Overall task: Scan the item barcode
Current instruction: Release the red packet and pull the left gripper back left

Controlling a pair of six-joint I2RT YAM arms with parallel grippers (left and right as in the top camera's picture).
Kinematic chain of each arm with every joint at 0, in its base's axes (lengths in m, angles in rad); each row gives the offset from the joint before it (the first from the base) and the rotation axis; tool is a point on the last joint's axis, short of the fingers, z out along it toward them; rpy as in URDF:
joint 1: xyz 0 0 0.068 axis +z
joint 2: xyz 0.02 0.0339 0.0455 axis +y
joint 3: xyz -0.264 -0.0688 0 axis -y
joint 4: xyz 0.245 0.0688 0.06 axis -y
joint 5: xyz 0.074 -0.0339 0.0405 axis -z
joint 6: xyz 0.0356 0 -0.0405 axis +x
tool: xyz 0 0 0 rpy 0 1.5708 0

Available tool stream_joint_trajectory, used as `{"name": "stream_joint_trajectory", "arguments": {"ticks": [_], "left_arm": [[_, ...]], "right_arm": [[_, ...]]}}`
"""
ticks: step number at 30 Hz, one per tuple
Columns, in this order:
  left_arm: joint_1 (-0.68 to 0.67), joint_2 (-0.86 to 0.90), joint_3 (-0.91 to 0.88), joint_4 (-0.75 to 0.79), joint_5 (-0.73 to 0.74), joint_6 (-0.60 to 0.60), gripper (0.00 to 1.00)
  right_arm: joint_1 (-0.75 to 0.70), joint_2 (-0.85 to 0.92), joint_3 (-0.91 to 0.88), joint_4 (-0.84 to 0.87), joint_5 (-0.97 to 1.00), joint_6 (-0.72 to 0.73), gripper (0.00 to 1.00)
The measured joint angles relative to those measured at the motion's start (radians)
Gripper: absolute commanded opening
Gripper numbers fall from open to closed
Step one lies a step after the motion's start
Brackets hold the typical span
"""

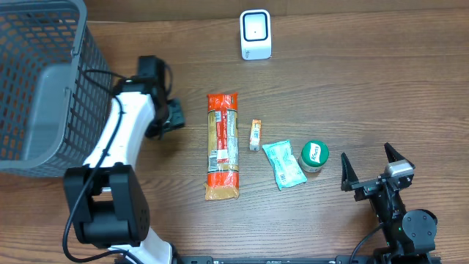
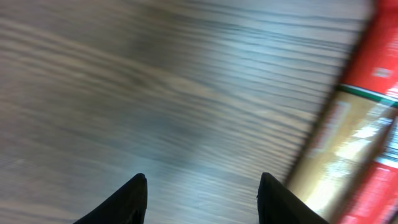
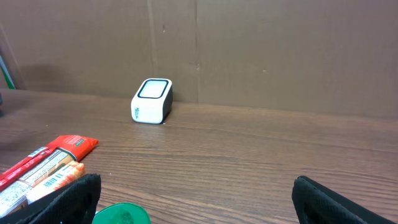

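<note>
Both empty: left pincer point(image 2: 202, 177) is hovering half-parted over grainy table point(image 2: 155, 93) by long glossy packet point(image 2: 354, 137), right pincer point(image 3: 194, 183) gaping wide.

Wood-grain table point(image 1: 352, 73); brown cardboard backdrop point(image 3: 280, 50) behind far edge; even light.

Nothing readable anywhere: print on the long red-and-tan packet point(image 1: 223, 147), the small orange bar point(image 1: 255, 135), the teal pouch point(image 1: 283, 164) and the white mark on the green jar lid point(image 1: 314, 154) is too small, and tiny dark side marks on the white scanner point(image 1: 256, 34) are illegible too.
</note>
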Motion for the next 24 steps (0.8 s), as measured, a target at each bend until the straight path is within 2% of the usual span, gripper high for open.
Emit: {"name": "stream_joint_trajectory", "arguments": {"ticks": [6,8,9,11,15,24], "left_arm": [[0.074,0.0,0.0,-0.008,-0.005,0.029,0.63],[0.085,0.0,0.0,-0.008,-0.008,0.032,0.72],[0.089,0.0,0.0,-0.008,-0.01,0.034,0.82],[0.09,0.0,0.0,-0.008,-0.015,0.037,0.89],[0.09,0.0,0.0,-0.008,-0.06,0.05,0.97],[0.09,0.0,0.0,-0.011,-0.132,0.092,1.0]], "right_arm": [[0.0,0.0,0.0,0.0,0.0,0.0,1.0],[0.0,0.0,0.0,0.0,0.0,0.0,1.0],[0.0,0.0,0.0,0.0,0.0,0.0,1.0],[0.0,0.0,0.0,0.0,0.0,0.0,1.0],[0.0,0.0,0.0,0.0,0.0,0.0,1.0],[0.0,0.0,0.0,0.0,0.0,0.0,1.0]]}}
